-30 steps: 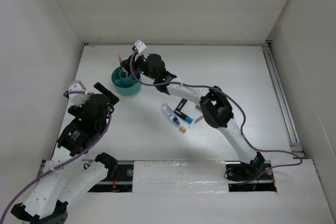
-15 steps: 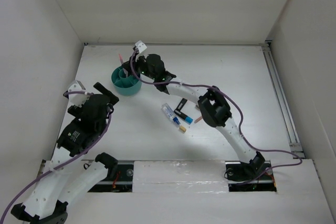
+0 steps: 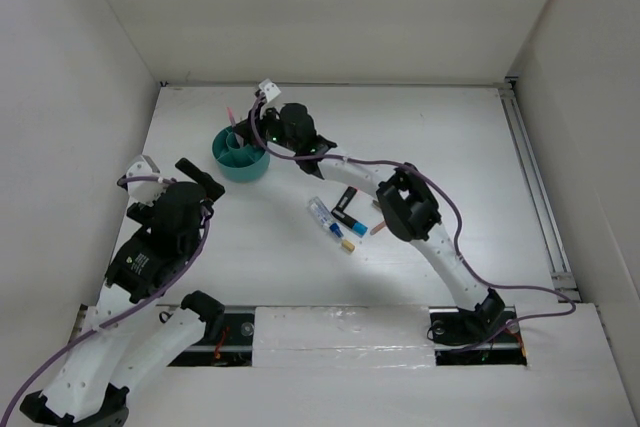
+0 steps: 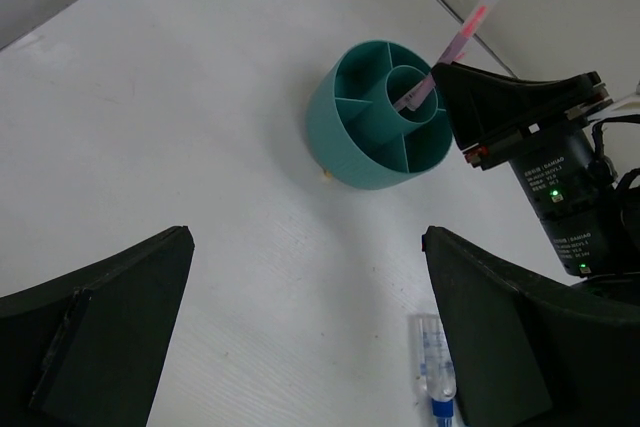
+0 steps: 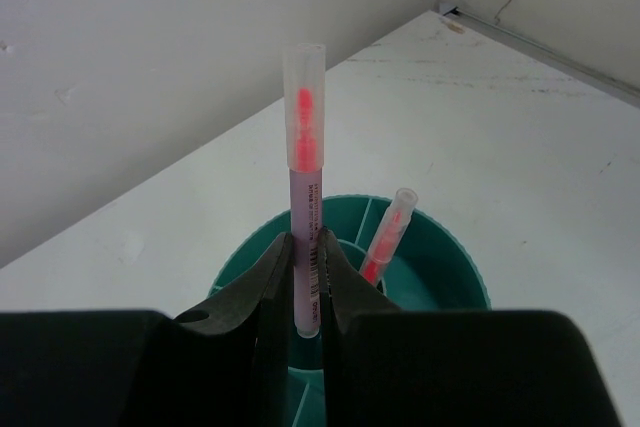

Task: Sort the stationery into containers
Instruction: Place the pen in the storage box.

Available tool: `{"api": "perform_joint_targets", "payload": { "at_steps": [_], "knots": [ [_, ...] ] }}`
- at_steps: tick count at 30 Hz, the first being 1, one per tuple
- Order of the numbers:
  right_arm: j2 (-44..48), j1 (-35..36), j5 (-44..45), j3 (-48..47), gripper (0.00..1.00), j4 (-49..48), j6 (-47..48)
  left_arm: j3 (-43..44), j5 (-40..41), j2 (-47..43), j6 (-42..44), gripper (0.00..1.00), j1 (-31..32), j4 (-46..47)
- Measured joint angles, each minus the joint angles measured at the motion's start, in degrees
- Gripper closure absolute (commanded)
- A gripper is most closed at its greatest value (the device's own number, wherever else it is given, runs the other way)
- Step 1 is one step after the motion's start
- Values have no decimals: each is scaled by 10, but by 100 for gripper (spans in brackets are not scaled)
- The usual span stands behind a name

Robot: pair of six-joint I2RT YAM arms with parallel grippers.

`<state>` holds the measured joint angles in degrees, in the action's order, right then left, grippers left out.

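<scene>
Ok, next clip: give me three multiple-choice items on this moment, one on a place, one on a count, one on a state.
1. Where is the pen that the right pincer holds?
A lying in a tray
B upright over the teal organiser
C on the floor

2. How many pink pens show at the organiser, the held one included?
A two
B four
C none

3. How does the left pincer stand?
A shut on a marker
B shut on nothing
C open and empty

1 B: the right wrist view shows the pen gripped upright above the organiser.
2 A: a second pen leans inside the organiser behind the held one.
3 C: its jaws stand wide apart with nothing between them.
</scene>
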<state>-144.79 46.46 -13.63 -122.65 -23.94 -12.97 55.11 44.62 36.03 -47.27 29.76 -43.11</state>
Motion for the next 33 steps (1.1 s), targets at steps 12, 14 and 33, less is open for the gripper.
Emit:
{"api": "perform_joint_targets", "payload": {
  "at_steps": [12, 14, 33],
  "knots": [
    [0, 0, -16, 42, 48, -23, -10, 0, 0, -6, 1, 0, 0, 0],
    [1, 0, -18, 58, 43, -45, -10, 0, 0, -6, 2, 0, 0, 0],
    [285, 62, 361, 203, 31, 107, -74, 0, -2, -9, 3, 0, 0, 1]
  ]
}}
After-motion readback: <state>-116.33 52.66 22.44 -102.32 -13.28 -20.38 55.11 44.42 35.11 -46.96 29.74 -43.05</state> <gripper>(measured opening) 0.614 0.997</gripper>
